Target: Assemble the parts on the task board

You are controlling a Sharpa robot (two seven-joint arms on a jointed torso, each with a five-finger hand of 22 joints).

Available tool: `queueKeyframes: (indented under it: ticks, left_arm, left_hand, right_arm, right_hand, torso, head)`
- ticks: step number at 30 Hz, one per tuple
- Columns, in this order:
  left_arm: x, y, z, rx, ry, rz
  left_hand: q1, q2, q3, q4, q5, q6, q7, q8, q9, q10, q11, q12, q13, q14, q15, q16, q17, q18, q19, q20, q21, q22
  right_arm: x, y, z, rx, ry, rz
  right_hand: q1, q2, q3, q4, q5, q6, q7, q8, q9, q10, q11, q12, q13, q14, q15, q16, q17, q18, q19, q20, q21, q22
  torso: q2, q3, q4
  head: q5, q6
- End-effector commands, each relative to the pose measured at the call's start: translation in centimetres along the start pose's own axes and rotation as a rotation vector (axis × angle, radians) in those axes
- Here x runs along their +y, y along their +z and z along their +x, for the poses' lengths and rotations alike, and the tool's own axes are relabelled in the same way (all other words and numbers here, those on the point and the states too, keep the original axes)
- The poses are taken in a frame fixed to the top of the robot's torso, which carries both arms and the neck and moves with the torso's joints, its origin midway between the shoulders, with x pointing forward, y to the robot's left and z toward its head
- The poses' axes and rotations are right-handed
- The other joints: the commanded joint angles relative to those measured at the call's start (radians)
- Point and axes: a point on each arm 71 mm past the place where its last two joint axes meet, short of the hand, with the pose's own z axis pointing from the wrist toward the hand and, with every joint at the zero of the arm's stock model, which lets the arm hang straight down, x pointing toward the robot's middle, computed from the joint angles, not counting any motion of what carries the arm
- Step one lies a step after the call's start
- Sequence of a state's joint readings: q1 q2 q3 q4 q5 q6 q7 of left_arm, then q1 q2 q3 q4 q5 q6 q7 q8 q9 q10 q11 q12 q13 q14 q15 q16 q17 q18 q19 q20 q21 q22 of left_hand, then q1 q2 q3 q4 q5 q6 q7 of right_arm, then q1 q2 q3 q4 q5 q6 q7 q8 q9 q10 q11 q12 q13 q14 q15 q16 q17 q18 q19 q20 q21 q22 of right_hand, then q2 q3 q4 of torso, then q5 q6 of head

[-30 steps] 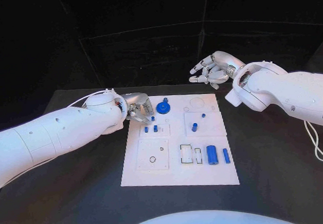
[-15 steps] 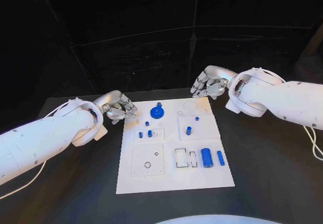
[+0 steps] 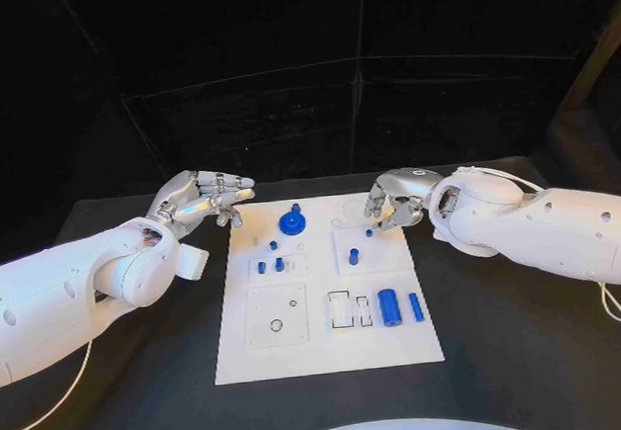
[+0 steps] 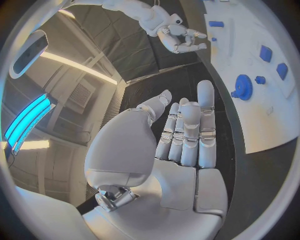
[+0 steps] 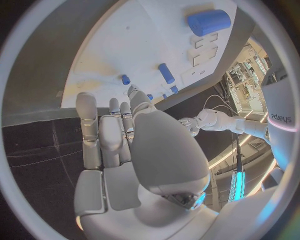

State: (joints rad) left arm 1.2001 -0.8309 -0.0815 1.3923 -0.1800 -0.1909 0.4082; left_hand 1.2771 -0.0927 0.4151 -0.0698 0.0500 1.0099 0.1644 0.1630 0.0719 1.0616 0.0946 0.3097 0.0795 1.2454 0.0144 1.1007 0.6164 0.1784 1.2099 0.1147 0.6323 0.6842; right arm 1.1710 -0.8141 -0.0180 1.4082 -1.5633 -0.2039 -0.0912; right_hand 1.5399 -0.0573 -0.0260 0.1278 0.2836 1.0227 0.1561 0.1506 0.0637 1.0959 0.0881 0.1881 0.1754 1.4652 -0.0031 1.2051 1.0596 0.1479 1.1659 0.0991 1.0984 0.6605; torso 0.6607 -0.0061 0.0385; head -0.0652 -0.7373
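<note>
Since a second ago our left hand (image 3: 202,197) has drawn back off the task board (image 3: 332,347) and now hangs over the counter (image 3: 521,359) just beside the board's far left corner, fingers apart and holding nothing; our right hand (image 3: 393,199) has come down from beyond the board to its far right corner, fingers curled downward with nothing visibly between them; we judge the right hand is taking over the next pick; the blue gear (image 3: 292,221) stands near the board's far edge between both hands, and the small blue peg (image 3: 354,257) lies just short of the right hand.
</note>
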Motion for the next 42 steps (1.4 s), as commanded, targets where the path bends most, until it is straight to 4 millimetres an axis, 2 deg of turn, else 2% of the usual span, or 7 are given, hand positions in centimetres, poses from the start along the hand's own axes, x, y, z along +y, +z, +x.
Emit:
queueKeyframes:
  ticks: [1,14,20,28,36,39,42]
  left_arm:
    - [-0.5,-0.2,0.0,-0.042,-0.166,0.063]
    - [-0.5,-0.4,0.2,-0.049,-0.182,0.060]
    - [-0.5,-0.4,0.2,-0.052,-0.181,0.053]
    - [-0.4,-0.4,0.1,-0.055,-0.180,0.046]
    - [-0.3,-0.4,0.0,-0.057,-0.179,0.042]
    - [-0.3,-0.4,0.0,-0.059,-0.178,0.040]
    - [-0.3,-0.4,0.0,-0.059,-0.178,0.036]
  left_hand:
    - [-0.011,0.002,-0.006,0.001,0.006,0.006,0.000,0.004,-0.001,0.007,0.002,0.004,0.000,-0.009,0.000,-0.003,-0.003,0.005,-0.008,0.001,-0.002,-0.002]
    - [-0.009,0.005,-0.006,0.001,0.007,0.007,0.000,0.005,-0.001,0.008,0.001,0.007,0.000,-0.013,-0.001,-0.008,-0.012,0.006,-0.009,0.000,-0.005,-0.004]
    - [-0.007,0.006,-0.005,0.000,0.007,0.007,0.001,0.006,-0.002,0.007,0.001,0.007,0.000,-0.015,-0.001,-0.012,-0.018,0.006,-0.009,0.000,-0.007,-0.005]
    - [-0.006,0.006,-0.005,-0.001,0.007,0.006,0.002,0.006,-0.002,0.006,0.002,0.007,-0.001,-0.018,-0.001,-0.014,-0.023,0.005,-0.009,0.000,-0.009,-0.007]
    - [-0.005,0.007,-0.004,-0.002,0.007,0.005,0.003,0.006,-0.002,0.005,0.002,0.008,-0.001,-0.019,-0.001,-0.016,-0.026,0.005,-0.009,0.000,-0.011,-0.008]
    - [0.000,0.008,-0.003,-0.006,0.007,0.003,0.005,0.006,-0.003,0.002,0.004,0.008,-0.002,-0.024,0.000,-0.022,-0.036,0.005,-0.010,0.000,-0.015,-0.011]
    - [0.001,0.007,-0.003,-0.007,0.007,0.000,0.008,0.005,-0.003,0.000,0.005,0.009,-0.002,-0.027,0.001,-0.025,-0.042,0.005,-0.010,0.000,-0.017,-0.013]
  right_arm:
    - [0.3,0.1,0.4,0.020,-0.081,0.000]
    - [0.8,0.5,1.7,0.068,-0.090,-0.001]
    - [0.9,0.7,2.1,0.089,-0.096,0.002]
    - [1.1,0.9,2.5,0.112,-0.100,-0.001]
    - [1.2,1.1,2.8,0.127,-0.101,0.004]
    - [1.2,1.2,2.8,0.129,-0.101,0.009]
    - [1.2,1.2,2.8,0.128,-0.105,0.016]
  right_hand:
    - [0.000,-0.013,0.003,0.005,-0.008,-0.008,0.005,-0.006,0.001,-0.008,0.004,-0.010,-0.010,0.016,0.008,-0.004,0.001,0.012,0.002,0.009,-0.005,-0.001]
    - [0.016,-0.007,0.025,-0.002,-0.011,-0.010,0.008,-0.009,0.002,-0.011,0.009,-0.031,-0.038,0.016,0.011,-0.002,0.002,0.012,0.007,0.014,-0.001,0.005]
    - [0.034,0.007,0.067,-0.007,-0.032,0.007,0.004,-0.005,0.003,0.013,0.004,-0.040,-0.059,0.016,0.007,0.001,0.006,0.010,0.015,0.012,0.010,0.019]
    - [0.035,0.011,0.117,-0.003,-0.047,0.028,-0.001,-0.004,0.003,0.045,-0.002,-0.053,-0.080,0.023,0.002,0.022,0.030,0.003,0.037,0.008,0.038,0.062]
    - [0.030,0.004,0.180,0.000,-0.073,0.045,-0.005,-0.008,0.002,0.073,-0.006,-0.070,-0.099,0.028,-0.001,0.040,0.047,-0.002,0.052,0.004,0.062,0.097]
    - [0.018,-0.012,0.226,0.001,-0.077,0.050,-0.005,-0.017,0.002,0.083,-0.006,-0.085,-0.108,0.028,0.000,0.045,0.051,-0.003,0.053,0.004,0.069,0.104]
    - [0.029,-0.010,0.281,-0.012,-0.095,0.061,-0.007,-0.019,0.003,0.100,-0.007,-0.091,-0.108,0.031,-0.005,0.057,0.064,-0.007,0.063,0.002,0.086,0.130]
  torso:
    - [0.001,0.0001,0.0019]
    - [0.001,0.0002,-0.0002]
    - [0.001,0.0004,0.0011]
    - [0.001,0.0010,-0.0005]
    - [0.001,0.0008,-0.0008]
    - [0.001,0.0008,-0.0004]
    - [0.001,0.0013,0.0005]
  head:
    - [-0.002,-0.001]
    - [0.004,-0.003]
    - [0.005,-0.005]
    - [0.005,-0.007]
    - [0.004,-0.011]
    - [0.005,-0.014]
    - [0.004,-0.014]
